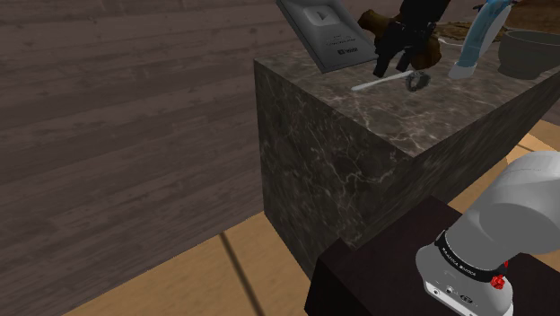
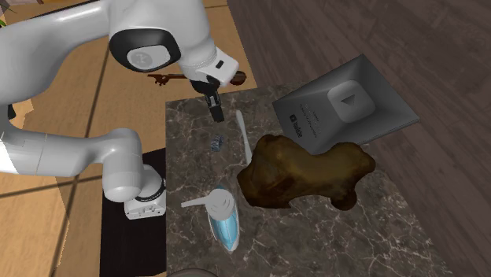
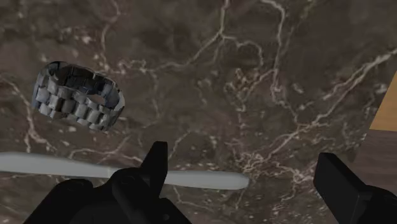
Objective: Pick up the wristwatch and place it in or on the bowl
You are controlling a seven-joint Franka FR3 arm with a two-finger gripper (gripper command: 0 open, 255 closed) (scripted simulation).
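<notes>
Gripper (image 3: 242,156) above the marble counter (image 3: 267,70), fingers wide apart, nothing between them. Wristwatch (image 3: 76,97) lies on the counter, outside the fingers, just beside a white stick (image 3: 70,165) partly hidden by one finger. Bowl (image 1: 531,49) is cut off at the shoulder view's right edge.

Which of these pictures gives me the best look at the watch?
The wrist view. There the watch is close, and its grey link band shows clearly on the marble top. In the shoulder view the watch is a small grey ring; in the second exterior view, a tiny speck.
</notes>
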